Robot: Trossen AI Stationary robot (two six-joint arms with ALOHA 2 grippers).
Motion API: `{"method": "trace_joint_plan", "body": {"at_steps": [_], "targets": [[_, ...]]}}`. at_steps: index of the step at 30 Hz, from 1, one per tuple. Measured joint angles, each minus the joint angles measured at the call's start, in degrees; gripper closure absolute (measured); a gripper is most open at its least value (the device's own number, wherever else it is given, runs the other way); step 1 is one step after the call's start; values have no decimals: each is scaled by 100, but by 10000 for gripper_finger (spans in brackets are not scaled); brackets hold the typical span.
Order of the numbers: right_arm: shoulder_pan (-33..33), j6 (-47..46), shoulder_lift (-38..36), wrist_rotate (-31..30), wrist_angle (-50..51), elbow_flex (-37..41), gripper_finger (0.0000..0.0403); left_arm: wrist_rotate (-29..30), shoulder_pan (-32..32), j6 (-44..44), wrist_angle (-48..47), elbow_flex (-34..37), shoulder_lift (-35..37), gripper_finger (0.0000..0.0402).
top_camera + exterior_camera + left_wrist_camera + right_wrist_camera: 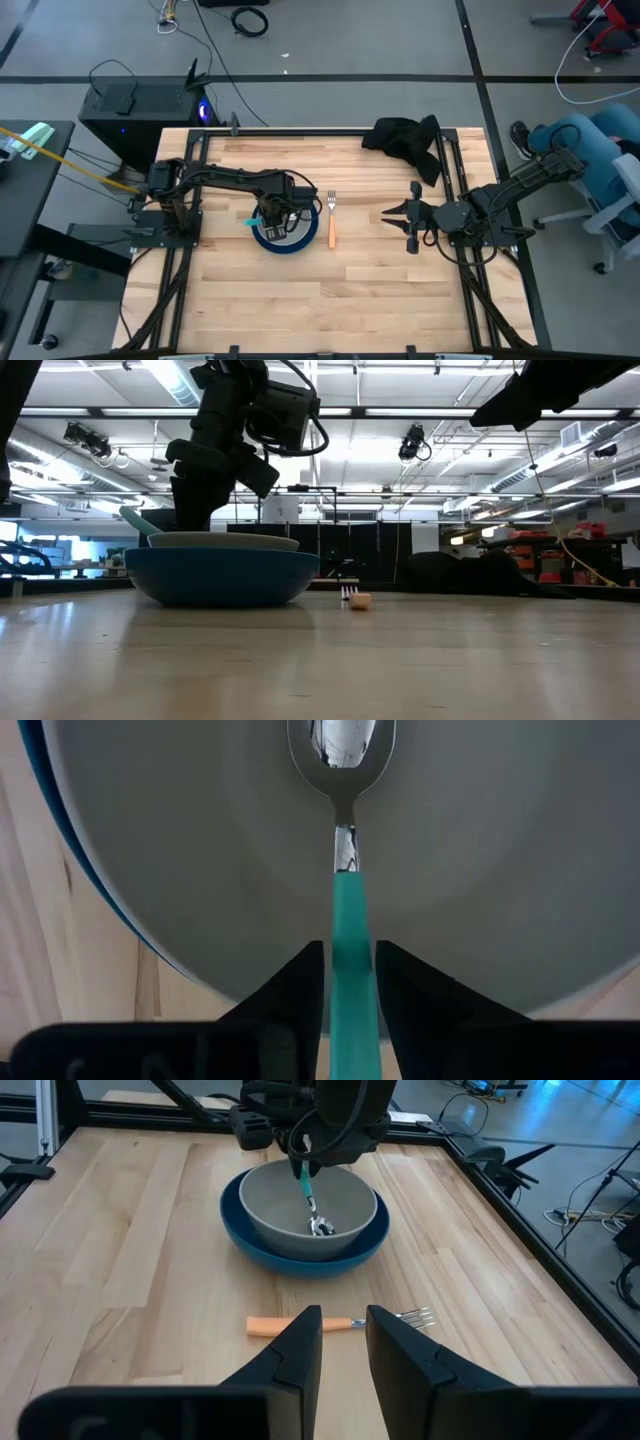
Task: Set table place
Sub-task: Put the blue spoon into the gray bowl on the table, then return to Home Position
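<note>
A round blue bowl (283, 248) lies on the wooden table (240, 300) with a pale grey bowl (270, 1210) standing in it. My left gripper (276, 214) is above the bowl, shut on a teal-handled spoon (349, 910). The spoon's metal head (322, 1227) is down inside the bowl. An orange-handled fork (331, 226) lies flat on the table just right of the blue bowl. My right gripper (386, 213) hovers open and empty to the right of the fork, pointing toward it. My left gripper pinches the spoon's teal handle (350, 935) between its two fingers, partway along it; the handle's free end (249, 222) sticks out past the gripper toward the table's left. The fingers come from above, slanting down. The spoon is tilted, its head (342, 745) on the bowl's inner bottom.
A crumpled black cloth (408, 138) lies at the table's far right corner. The black metal frame (300, 131) edges the table. Bare planks stretch along the near side of the table and left of the blue bowl.
</note>
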State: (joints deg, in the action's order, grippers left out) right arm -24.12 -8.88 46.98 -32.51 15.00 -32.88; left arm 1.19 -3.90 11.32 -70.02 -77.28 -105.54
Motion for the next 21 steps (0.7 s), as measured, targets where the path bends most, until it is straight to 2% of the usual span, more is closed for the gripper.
{"method": "trace_joint_plan", "body": {"at_steps": [14,21], "targets": [[0,0,0,0,0,0,314,0,0,-7,-16,-8,4,300],[-1,0,0,-1,0,0,314,1,2,-16,-79,-630,9,298]]}}
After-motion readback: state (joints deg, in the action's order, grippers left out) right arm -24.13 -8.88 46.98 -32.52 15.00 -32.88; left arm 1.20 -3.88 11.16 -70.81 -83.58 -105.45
